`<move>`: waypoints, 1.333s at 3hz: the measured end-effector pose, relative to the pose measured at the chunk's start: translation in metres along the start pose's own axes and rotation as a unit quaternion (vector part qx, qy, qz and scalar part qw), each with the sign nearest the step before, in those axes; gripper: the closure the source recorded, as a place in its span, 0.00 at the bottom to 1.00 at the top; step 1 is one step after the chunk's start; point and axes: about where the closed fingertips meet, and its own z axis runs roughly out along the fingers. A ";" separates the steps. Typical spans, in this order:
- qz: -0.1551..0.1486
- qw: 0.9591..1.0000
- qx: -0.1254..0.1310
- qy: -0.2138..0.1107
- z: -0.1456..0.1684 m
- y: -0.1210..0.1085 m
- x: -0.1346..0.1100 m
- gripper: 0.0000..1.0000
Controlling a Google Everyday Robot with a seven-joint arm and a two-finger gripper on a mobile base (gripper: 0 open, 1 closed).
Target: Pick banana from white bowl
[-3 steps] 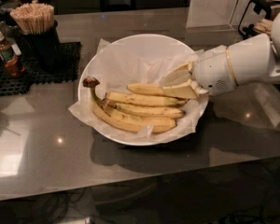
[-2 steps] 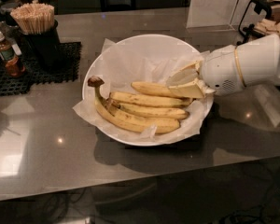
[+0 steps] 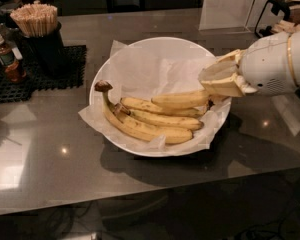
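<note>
The white bowl, lined with crinkled white paper, stands mid-counter and holds several bananas. The banana, nearly straight and yellow, lies on top of the pile with its right end between my gripper's fingers. My gripper reaches in over the bowl's right rim from the right and is shut on that end. Its cream fingers hide the banana's tip. A curved banana with a dark stem knob lies along the front of the bowl, with two more bananas between it and the held one.
A black cup of wooden stirrers stands on a black mat at the back left, with a small sauce bottle beside it. A white panel stands at the back right. The counter's front edge runs below the bowl.
The gripper and the top banana have shifted slightly to the right within the bowl. The other bananas have kept their places.
</note>
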 end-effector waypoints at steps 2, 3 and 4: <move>-0.080 0.993 0.087 -0.012 -0.068 0.003 -0.050 1.00; -0.129 0.984 0.117 -0.037 -0.098 0.022 -0.078 1.00; -0.186 0.971 0.141 -0.059 -0.126 0.045 -0.108 1.00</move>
